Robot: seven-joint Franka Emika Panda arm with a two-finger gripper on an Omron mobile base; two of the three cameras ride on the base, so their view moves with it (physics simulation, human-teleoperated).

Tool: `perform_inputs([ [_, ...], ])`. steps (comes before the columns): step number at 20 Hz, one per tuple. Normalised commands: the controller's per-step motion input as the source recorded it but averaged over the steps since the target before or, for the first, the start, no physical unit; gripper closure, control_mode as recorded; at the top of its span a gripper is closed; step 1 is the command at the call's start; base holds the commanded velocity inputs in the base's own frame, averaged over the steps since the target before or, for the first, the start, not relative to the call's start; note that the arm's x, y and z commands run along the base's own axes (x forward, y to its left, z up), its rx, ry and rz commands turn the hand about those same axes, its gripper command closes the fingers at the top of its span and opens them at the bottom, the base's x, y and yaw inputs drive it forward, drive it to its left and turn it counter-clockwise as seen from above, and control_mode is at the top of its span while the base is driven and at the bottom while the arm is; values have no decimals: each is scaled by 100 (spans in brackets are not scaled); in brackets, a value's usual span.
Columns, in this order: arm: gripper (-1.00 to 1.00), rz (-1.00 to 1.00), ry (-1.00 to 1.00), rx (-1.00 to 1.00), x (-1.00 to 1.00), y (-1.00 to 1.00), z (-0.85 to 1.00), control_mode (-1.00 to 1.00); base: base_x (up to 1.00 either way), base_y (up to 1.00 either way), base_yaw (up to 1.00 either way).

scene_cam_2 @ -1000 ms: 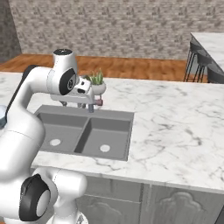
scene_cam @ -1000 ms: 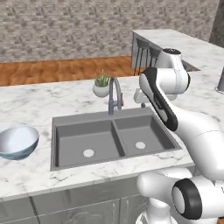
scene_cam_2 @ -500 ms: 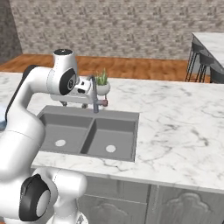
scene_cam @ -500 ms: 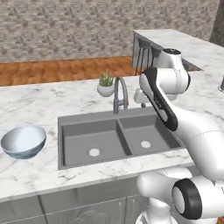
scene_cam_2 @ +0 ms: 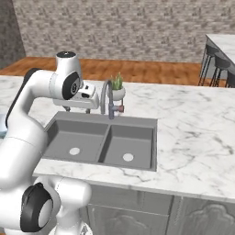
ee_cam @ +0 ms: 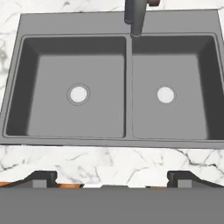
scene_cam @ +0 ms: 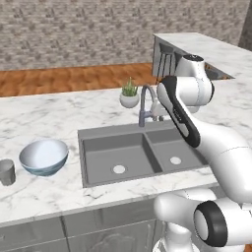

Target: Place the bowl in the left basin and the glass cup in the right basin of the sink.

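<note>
The bowl point(scene_cam: 43, 156), pale with a blue rim, sits upright on the marble counter left of the sink point(scene_cam: 113, 131). Further left, at the picture's edge, stands the small grey glass cup point(scene_cam: 6, 172). The wider left basin point(scene_cam: 106, 160) and narrower right basin point(scene_cam: 165, 147) each show a pale drain and hold nothing. My gripper point(scene_cam_2: 78, 110) hangs open above the counter's front edge, left of the chrome tap point(scene_cam_2: 108, 98). In the hand view it point(ee_cam: 112, 177) looks straight down at the left basin point(ee_cam: 48, 92) and right basin point(ee_cam: 192, 100), with nothing between its fingertips point(ee_cam: 41, 177).
A small white plant pot point(scene_cam: 129, 99) stands behind the tap point(scene_cam: 145, 106). Dark bar stools point(scene_cam: 166, 59) and a raised counter are at the back right. Marble counter point(scene_cam_2: 193, 137) stretches to the right of the sink point(scene_cam_2: 137, 120).
The whole picture has shifted as the base drove left along the counter. The sink now sits further right, and the glass cup has come into view. My gripper stays open.
</note>
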Motion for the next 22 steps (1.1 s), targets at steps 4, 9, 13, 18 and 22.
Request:
perform_inputs([
  [4, -100, 0, 0, 0, 0, 0, 0, 100, 0, 44, 0],
  [9, -100, 0, 0, 0, 0, 0, 0, 100, 0, 30, 0],
  [13, -100, 0, 0, 0, 0, 0, 0, 100, 0, 3, 0],
  [18, -100, 0, 0, 0, 0, 0, 0, 100, 0, 0, 0],
  [22, -100, 0, 0, 0, 0, 0, 0, 100, 0, 0, 0],
])
